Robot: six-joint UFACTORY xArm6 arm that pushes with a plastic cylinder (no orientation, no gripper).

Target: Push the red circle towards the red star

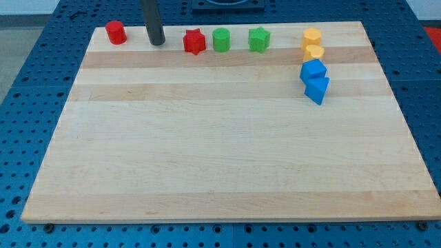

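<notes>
Nearest lies bare board (227,158), while far back my tip (158,43), a gripperless rod holding nothing, stands between red circle (116,32) and red star (195,42), so I judge it must first round the circle's left side.

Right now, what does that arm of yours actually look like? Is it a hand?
No hand: only a plain, straight dark grey rod, round like a thick peg, ending at my tip. No cables, markings or fingers show. The rest of the arm is out of view.
</notes>
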